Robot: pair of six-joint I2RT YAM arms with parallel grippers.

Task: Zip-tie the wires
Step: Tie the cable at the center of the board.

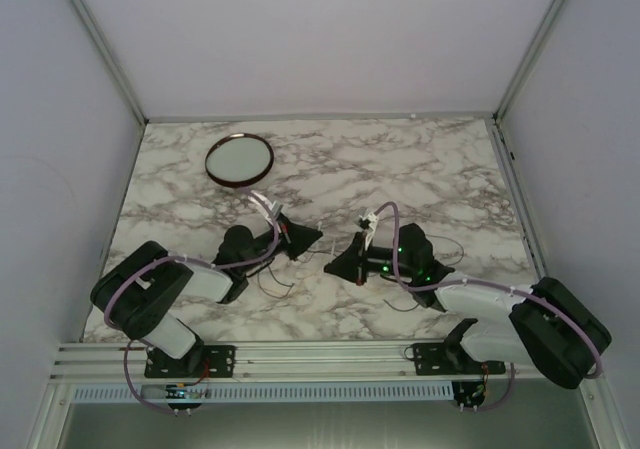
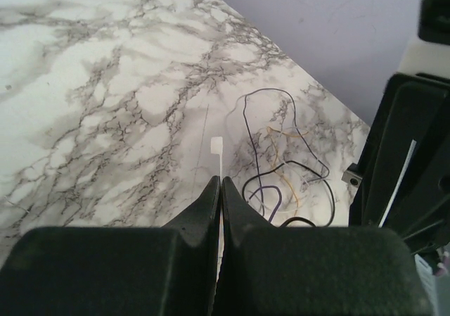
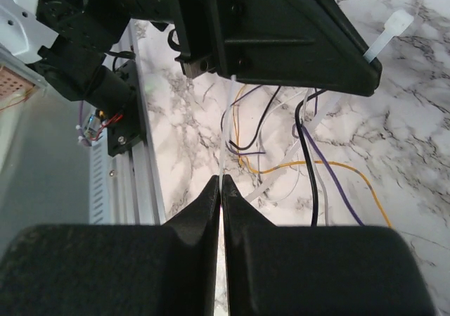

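Marble-pattern tabletop (image 1: 420, 169): white with grey veining, walled in on three sides by pale panels.
Left gripper (image 2: 219, 184): jaws closed flat together, pinching the zip tie. In the overhead view it points right, toward the middle of the table.
Zip tie (image 2: 217, 147): white plastic strip. Its square head sticks out past the left fingertips, above the table. In the right wrist view the same head projects from the tip of the left gripper.
Right gripper (image 3: 220, 182): jaws closed, tips together. In the overhead view it points left, close to the left gripper and tip to tip with it.
Thin white strand (image 3: 226, 119): runs from the right fingertips up toward the underside of the left gripper. I cannot tell whether it is the tail of the zip tie or a wire, nor whether it is actually pinched.
Wires (image 3: 312, 189): loose tangle of black, purple, orange and white strands lying on the marble below and between the two grippers, not bundled.
Round dish (image 1: 240, 159): dark rim, pale inside, at the far left of the table, well apart from both grippers.
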